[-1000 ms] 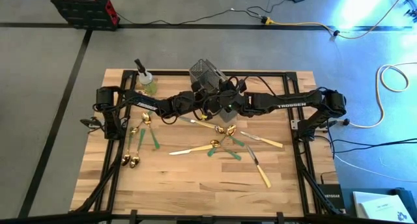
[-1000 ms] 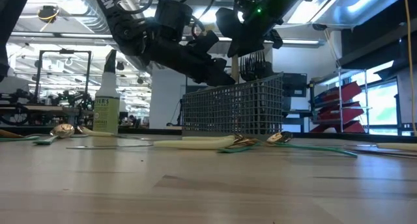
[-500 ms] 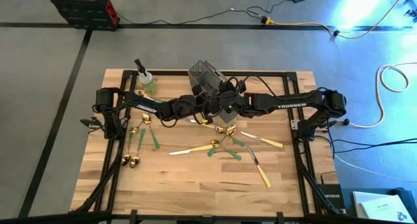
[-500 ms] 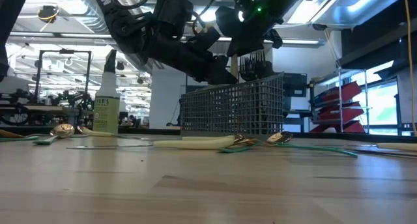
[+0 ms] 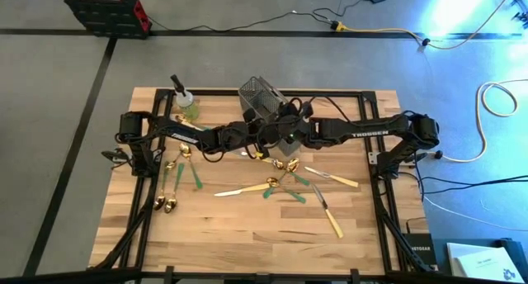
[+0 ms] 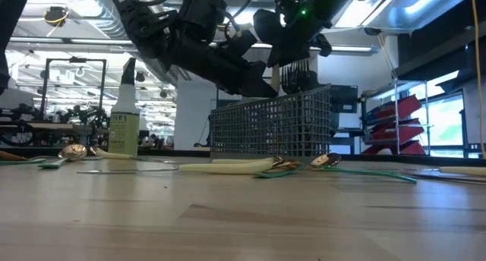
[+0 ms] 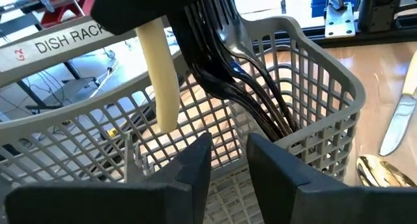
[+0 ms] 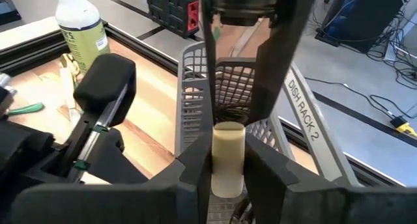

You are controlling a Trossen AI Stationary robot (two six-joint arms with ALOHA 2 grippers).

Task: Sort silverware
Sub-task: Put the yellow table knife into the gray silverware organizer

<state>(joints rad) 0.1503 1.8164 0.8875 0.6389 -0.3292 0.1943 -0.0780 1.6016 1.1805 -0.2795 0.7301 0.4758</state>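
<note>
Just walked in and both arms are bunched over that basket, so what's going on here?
The robot is sorting silverware into the grey mesh caddy at the back of the table. The right gripper is shut on a cream-handled utensil, held upright over the caddy, where dark forks already stand. The left gripper hangs open beside it, holding nothing. Gold and green-handled pieces are lying loose on the table, and a spray bottle stands at the back left.

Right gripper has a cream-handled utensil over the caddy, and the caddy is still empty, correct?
Not empty. The left wrist view shows dark forks already standing in the caddy. The rest holds: the right gripper holds a cream-handled utensil over it.
</note>
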